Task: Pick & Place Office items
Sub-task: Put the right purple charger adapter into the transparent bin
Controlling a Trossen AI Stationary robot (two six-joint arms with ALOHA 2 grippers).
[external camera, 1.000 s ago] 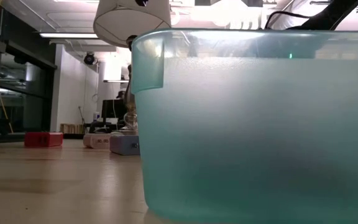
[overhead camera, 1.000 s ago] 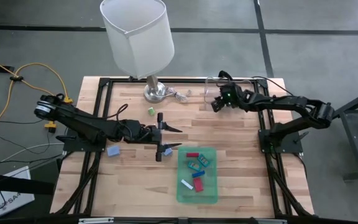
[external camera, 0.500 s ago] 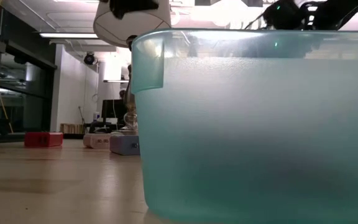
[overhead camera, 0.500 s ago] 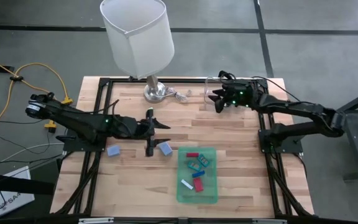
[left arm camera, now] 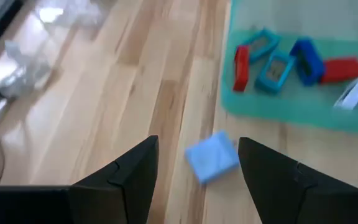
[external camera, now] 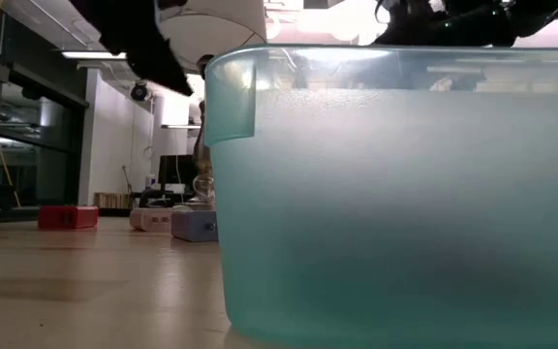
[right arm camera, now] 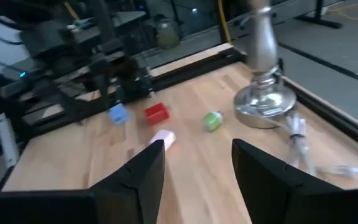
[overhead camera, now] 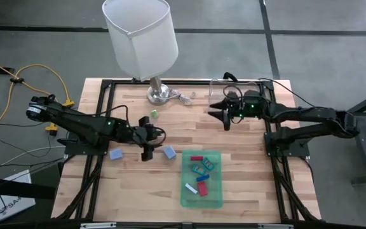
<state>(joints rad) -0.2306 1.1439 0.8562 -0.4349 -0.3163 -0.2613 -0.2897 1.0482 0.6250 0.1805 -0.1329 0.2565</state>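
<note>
My left gripper (overhead camera: 151, 146) is open and empty, well above the table. A light blue block (overhead camera: 169, 151) lies flat on the wood just beyond its fingertips, and shows ahead of the fingers in the left wrist view (left arm camera: 211, 157). The green tray (overhead camera: 202, 191) holds red, teal, blue and white pieces (left arm camera: 272, 62). My right gripper (overhead camera: 223, 116) is open and empty, near the clear container (overhead camera: 216, 86). A green piece (right arm camera: 212, 120), a red block (right arm camera: 156, 112), a pink piece (right arm camera: 163, 138) and a blue block (right arm camera: 117, 114) lie on the table ahead of it.
A lamp with a white shade (overhead camera: 140, 38) stands on its metal base (overhead camera: 159, 94) at the far edge, with crumpled clear wrap (overhead camera: 184, 97) beside it. A second blue block (overhead camera: 115, 154) lies near the left arm. In the low view the tray's wall (external camera: 405, 194) blocks most of the table.
My left gripper has drawn back toward the table's left edge, away from the light blue block, which stays on the wood beside the tray. My right gripper has come a little toward the near edge, away from the clear container.
</note>
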